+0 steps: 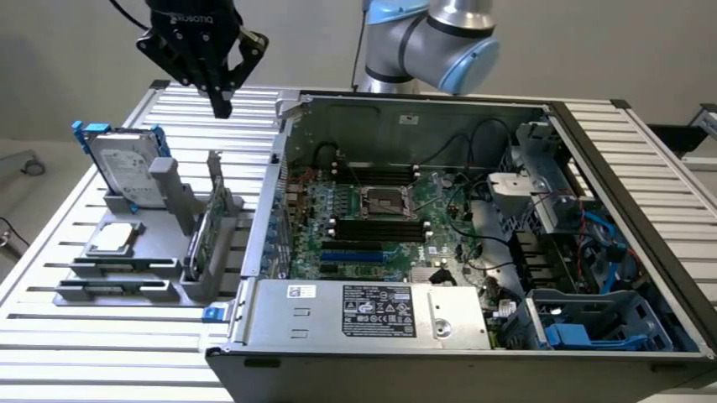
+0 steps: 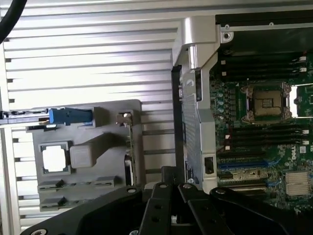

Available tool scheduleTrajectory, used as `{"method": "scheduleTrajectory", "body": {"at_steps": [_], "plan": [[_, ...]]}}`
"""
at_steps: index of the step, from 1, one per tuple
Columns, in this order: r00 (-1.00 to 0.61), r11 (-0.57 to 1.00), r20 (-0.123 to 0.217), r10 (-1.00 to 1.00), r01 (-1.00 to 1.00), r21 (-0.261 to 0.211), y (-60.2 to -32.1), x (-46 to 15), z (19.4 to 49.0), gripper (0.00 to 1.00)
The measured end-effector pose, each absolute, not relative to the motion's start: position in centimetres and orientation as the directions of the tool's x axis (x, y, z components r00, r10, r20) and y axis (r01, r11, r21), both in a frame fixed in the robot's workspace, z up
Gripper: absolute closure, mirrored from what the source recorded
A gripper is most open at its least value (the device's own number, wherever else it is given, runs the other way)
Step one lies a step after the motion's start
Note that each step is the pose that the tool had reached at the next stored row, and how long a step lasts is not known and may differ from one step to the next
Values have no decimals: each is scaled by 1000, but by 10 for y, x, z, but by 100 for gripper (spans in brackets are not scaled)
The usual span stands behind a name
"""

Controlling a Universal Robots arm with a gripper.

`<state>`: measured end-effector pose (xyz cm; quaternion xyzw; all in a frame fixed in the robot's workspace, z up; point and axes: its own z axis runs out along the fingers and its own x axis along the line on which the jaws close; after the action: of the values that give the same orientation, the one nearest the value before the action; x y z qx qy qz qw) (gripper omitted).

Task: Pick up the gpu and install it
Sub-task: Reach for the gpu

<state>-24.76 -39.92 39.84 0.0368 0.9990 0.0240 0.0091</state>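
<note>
The gpu (image 1: 208, 227) stands on edge in a slot of the grey holder (image 1: 134, 290) on the exterior view's left, silver bracket end up. From the wrist view the gpu (image 2: 130, 139) appears as a thin edge with its bracket tab. My gripper (image 1: 222, 105) hangs high above the table's far left, beyond the holder, its black fingers shut together on nothing. In the wrist view the gripper (image 2: 169, 178) lies between the holder and the case wall. The open computer case (image 1: 627, 252) shows its motherboard (image 1: 370, 227) with blue slots (image 1: 353, 252).
A silver hard drive in a blue frame (image 1: 123, 164) stands at the holder's far end. A square CPU chip (image 1: 114, 239) lies flat in the holder. The case's metal side wall (image 1: 274, 193) rises right beside the holder. Everything rests on a slatted aluminium table (image 1: 67, 353).
</note>
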Motion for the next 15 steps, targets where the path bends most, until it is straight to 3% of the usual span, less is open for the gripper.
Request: {"method": "scheduleTrajectory", "body": {"at_steps": [15], "plan": [[-997, 996, -6, 71, 70, 48, -410, -280, 376, 89]]}}
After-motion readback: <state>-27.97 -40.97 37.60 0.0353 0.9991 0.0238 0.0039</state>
